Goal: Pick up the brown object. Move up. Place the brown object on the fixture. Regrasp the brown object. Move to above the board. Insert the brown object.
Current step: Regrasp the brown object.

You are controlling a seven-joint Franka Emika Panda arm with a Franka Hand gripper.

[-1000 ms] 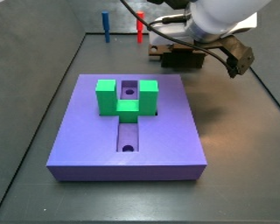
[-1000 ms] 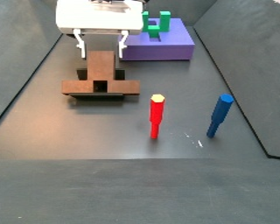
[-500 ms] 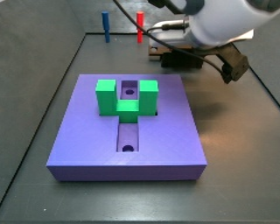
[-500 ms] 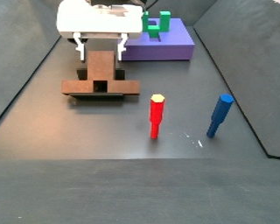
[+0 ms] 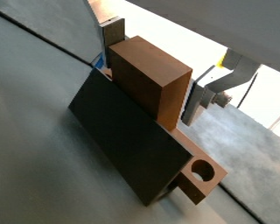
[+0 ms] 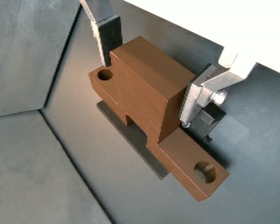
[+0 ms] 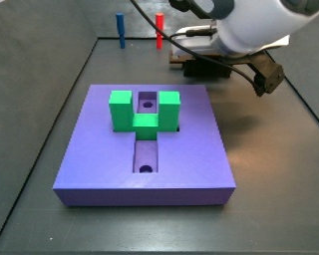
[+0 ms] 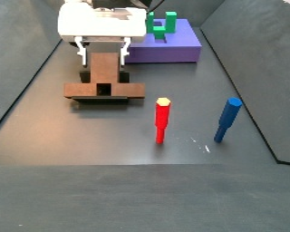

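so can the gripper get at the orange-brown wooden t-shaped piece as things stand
Probably yes. The gripper already straddles the orange-brown wooden T-shaped piece, one silver finger on each side of its raised block, jaws open. Nothing lies between pads and wood; closing looks unobstructed.

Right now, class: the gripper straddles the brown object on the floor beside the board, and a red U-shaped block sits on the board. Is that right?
Not quite. The U-shaped block on the board is green, as a side view shows. The rest holds: the gripper straddles the brown object on the floor.
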